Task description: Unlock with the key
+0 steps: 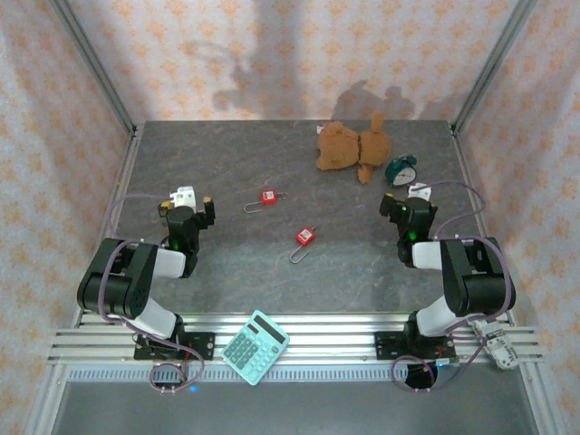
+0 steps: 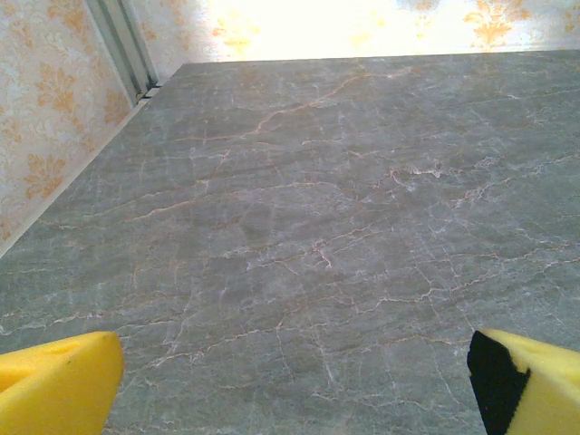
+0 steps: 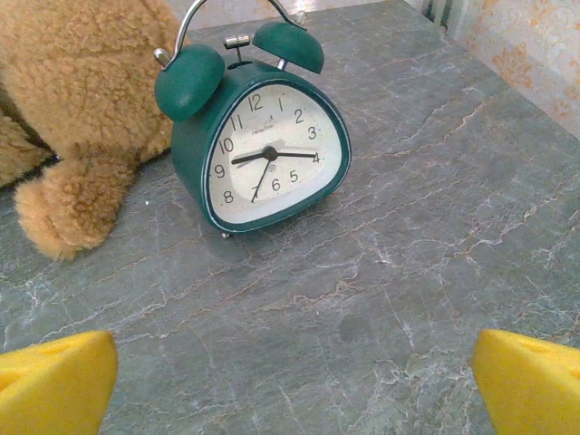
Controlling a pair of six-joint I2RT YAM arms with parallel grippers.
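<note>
Marbled tabletop (image 1: pixel 227 154): nearer padlock (image 1: pixel 305 236) lies between left gripper (image 1: pixel 192 204) and right gripper (image 1: pixel 410 198).

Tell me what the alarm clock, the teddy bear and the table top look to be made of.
Alarm clock: smooth teal shell with a slight sheen, painted metal or plastic, unclear which; white dial, seemingly behind a clear cover.
Teddy bear: matte tan plush with a curly, looped pile.
Table top: grey, pale-veined, stone-like, low sheen; real stone or a printed surface, cannot tell.
</note>
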